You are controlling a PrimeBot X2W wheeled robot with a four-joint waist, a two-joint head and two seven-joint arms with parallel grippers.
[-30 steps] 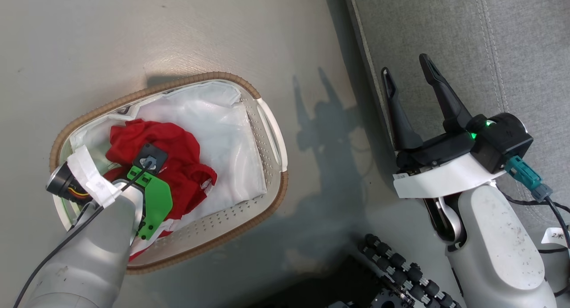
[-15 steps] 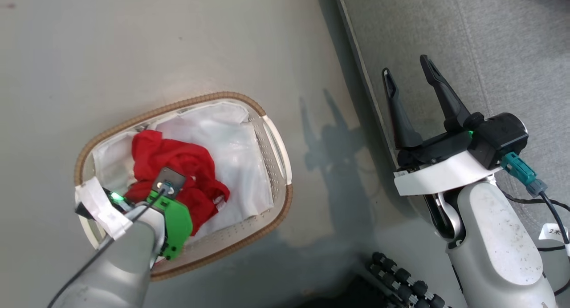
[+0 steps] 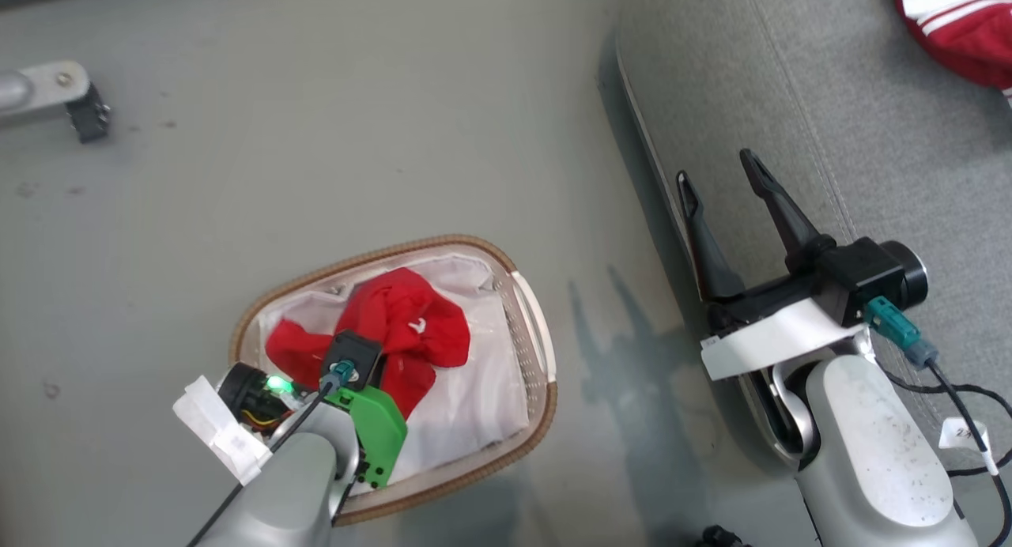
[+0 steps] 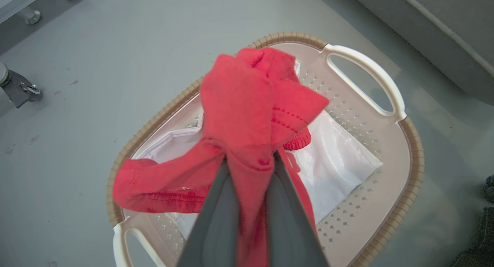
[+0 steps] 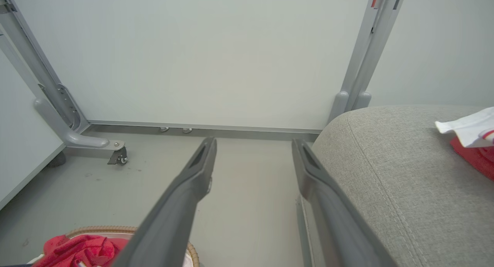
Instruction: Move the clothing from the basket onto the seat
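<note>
The left claw [image 4: 251, 159] is clamped on a red garment [image 4: 247, 101] — the cloth is pinched between its two fingers and bunches over the basket [image 4: 389, 151], one end trailing toward the brown rim. A white liner [image 4: 339, 159] lies inside. The basket stands on the floor [image 3: 316, 136] beside the grey seat [image 3: 791, 81]. The right claw [image 3: 715, 166] is spread wide and holds nothing — it hangs over the seat's edge. A red-and-white jersey [image 3: 961, 25] lies on the seat.
</note>
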